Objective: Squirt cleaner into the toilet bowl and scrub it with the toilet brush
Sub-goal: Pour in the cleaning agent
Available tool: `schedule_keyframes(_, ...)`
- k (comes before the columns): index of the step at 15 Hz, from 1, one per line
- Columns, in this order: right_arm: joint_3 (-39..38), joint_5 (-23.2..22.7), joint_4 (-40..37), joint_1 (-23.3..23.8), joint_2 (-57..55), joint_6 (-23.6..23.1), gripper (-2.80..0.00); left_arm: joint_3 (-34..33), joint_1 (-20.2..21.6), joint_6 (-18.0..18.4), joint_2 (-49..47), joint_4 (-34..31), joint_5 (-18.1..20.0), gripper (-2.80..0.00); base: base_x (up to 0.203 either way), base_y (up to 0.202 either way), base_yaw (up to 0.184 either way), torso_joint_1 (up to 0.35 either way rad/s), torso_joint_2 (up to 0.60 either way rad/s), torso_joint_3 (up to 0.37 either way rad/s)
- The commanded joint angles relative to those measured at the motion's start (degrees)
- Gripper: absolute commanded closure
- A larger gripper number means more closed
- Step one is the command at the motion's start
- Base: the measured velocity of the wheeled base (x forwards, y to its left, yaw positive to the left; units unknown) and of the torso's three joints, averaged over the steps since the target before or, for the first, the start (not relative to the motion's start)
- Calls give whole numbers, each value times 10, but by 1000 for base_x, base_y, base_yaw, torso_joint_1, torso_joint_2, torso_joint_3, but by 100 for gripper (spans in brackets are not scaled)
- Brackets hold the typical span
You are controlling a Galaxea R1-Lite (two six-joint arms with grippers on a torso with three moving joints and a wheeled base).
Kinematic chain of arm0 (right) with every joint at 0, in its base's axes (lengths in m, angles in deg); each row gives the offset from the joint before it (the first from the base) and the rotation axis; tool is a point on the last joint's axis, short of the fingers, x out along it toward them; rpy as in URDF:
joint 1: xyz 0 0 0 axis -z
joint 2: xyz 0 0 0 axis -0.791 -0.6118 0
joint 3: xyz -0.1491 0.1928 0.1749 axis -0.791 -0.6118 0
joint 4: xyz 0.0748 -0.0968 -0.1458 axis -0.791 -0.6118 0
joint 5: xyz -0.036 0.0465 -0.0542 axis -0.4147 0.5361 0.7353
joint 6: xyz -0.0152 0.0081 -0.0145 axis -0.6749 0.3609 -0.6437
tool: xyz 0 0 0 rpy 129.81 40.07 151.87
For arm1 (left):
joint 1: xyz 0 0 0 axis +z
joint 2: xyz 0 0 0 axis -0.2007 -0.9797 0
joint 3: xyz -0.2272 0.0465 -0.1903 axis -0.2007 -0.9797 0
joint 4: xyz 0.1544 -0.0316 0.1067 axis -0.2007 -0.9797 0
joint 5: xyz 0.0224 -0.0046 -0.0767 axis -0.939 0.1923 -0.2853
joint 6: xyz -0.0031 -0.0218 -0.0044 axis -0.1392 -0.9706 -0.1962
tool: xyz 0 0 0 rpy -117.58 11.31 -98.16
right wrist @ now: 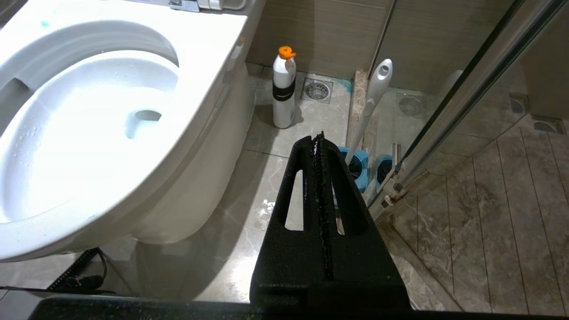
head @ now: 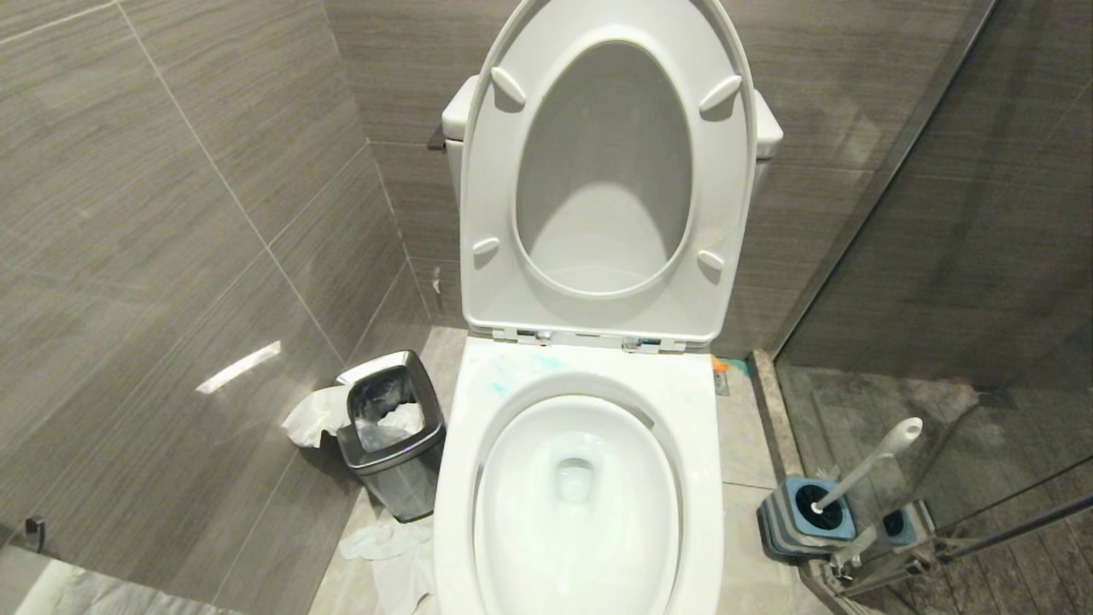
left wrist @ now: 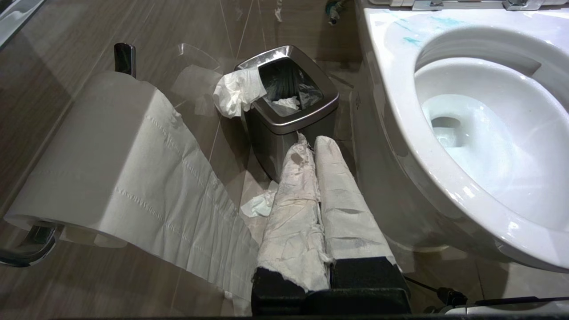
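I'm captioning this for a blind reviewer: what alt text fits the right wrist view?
The shut black right gripper hangs above the floor beside the white toilet bowl. Ahead stand a white bottle with an orange cap and the toilet brush in its blue holder.

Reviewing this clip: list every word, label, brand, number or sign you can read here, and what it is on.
None can be read.
The cleaner bottle with the orange cap carries a black band, but no lettering shows on it.
The toilet bowl, waste bin and brush holder show no markings.
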Motion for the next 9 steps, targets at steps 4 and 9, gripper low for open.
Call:
schedule_keyframes(4,0,0,0,-1,1,1,0,-1,0,0,-1,0,0,0,0,0,0,0,0,0)
schedule_keyframes(9,0,1,1,0,1,3,0,-1,0,0,-1,0,0,0,0,0,0,0,0,0)
